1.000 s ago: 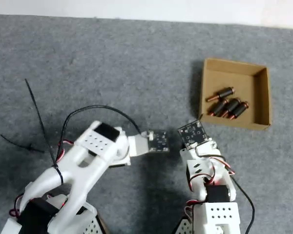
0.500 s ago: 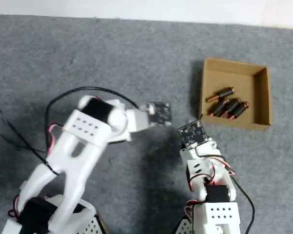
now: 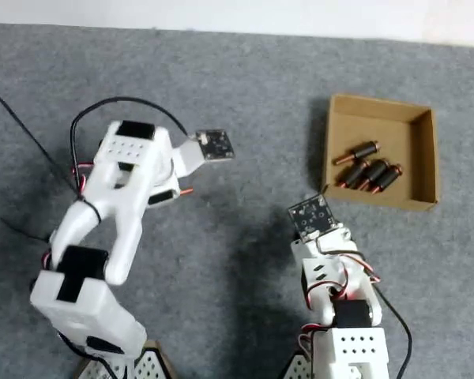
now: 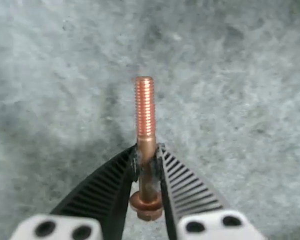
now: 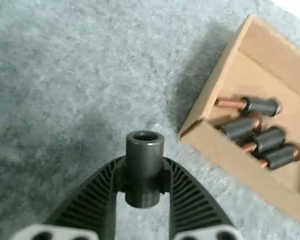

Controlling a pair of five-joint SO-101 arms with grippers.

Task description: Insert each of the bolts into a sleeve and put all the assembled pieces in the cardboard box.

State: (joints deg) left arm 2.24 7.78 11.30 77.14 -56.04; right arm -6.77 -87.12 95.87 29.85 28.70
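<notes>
My left gripper (image 4: pixel 146 152) is shut on a copper bolt (image 4: pixel 145 110), clamped on the shank just above the head, threaded end pointing away over the grey carpet. In the high view the left arm (image 3: pixel 130 170) stands at the left, the bolt's orange tip (image 3: pixel 186 191) peeking out beside it. My right gripper (image 5: pixel 144 175) is shut on a dark sleeve (image 5: pixel 145 150), held upright with its bore open. The right arm (image 3: pixel 332 272) sits at the front, just short of the cardboard box (image 3: pixel 417 142). Several assembled pieces (image 3: pixel 367 167) lie inside the box (image 5: pixel 225 150).
Grey carpet (image 3: pixel 253 87) covers the whole table. A thin black cable (image 3: pixel 20 126) trails from the left arm toward the left edge. A pale strip (image 3: pixel 237 14) runs along the far edge.
The left arm has swung away from the right gripper, back and to the left, carrying the bolt with it. The right arm and its sleeve have stayed put.
</notes>
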